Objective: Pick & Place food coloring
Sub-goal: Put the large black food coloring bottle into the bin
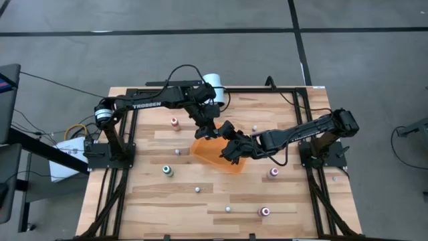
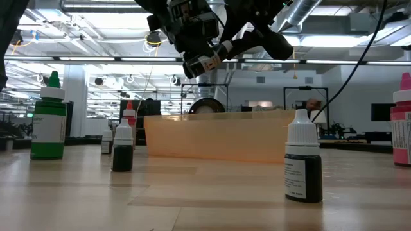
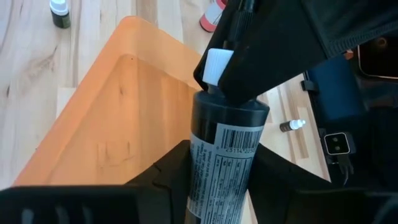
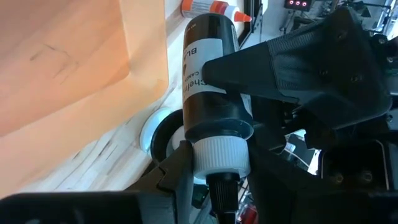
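Both sets of jaws close on one black food-coloring bottle (image 3: 221, 152), held in the air above the orange tray (image 1: 215, 152). The left gripper (image 3: 217, 186) has its jaws pressed against the labelled lower body of the bottle, one finger (image 3: 171, 171) on each side, with the barcode showing between them. The right gripper (image 4: 214, 165) has its jaws narrowed onto the white ribbed cap end of the same bottle, the dark nozzle poking out past the fingers (image 4: 177, 171). The bottle thus bridges the two grippers, cap toward the right arm, base toward the left.

In the high view the two grippers meet over the tray, the left gripper (image 1: 208, 127) at its far edge and the right gripper (image 1: 234, 148) over its middle. From bench level the tray (image 2: 215, 135) stands on the bench (image 2: 192, 199) with the arms meeting above it.

Other food-coloring bottles stand scattered on the bench around the tray: a red-topped one (image 1: 175, 122) beyond it toward the left arm's base, a green one (image 1: 167, 171) on the left arm's side, a pink one (image 1: 273, 172) on the right arm's side, and another pink one (image 1: 265, 211) nearer the front edge. A white cylinder (image 1: 212, 85) sits at the bench's far edge behind the tray.
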Controlling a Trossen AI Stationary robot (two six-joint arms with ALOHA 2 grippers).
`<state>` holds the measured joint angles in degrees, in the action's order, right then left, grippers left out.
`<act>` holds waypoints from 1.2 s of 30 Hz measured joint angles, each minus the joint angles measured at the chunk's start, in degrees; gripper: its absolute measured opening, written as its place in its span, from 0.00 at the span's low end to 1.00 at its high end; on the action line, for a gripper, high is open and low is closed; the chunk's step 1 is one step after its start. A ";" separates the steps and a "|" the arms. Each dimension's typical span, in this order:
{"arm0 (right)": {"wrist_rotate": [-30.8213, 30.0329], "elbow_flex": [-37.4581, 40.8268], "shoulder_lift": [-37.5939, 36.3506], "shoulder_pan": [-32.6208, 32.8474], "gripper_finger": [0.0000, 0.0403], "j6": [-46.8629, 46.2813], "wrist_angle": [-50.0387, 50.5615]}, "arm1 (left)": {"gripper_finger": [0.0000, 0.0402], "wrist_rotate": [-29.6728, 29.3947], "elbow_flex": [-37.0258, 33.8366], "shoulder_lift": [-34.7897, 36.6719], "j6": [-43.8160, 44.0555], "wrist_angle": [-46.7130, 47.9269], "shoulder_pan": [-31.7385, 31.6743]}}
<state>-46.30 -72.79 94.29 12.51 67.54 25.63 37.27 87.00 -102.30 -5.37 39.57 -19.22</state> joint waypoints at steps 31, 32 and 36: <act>-22.43 -0.07 -4.41 -0.62 0.52 -23.45 21.47 | 0.33 -6.57 0.00 -0.02 1.53 1.34 -0.50; -22.40 0.00 -5.09 -0.29 0.52 -28.90 25.22 | 0.33 -6.56 0.00 -0.02 1.53 1.02 -0.50; -19.06 0.01 -8.23 0.92 0.50 -52.36 35.95 | 0.33 -6.26 -0.04 -0.02 1.59 -3.25 -0.50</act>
<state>-65.37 -72.78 86.05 13.43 15.18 61.58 31.01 86.96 -102.32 -3.78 36.32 -19.73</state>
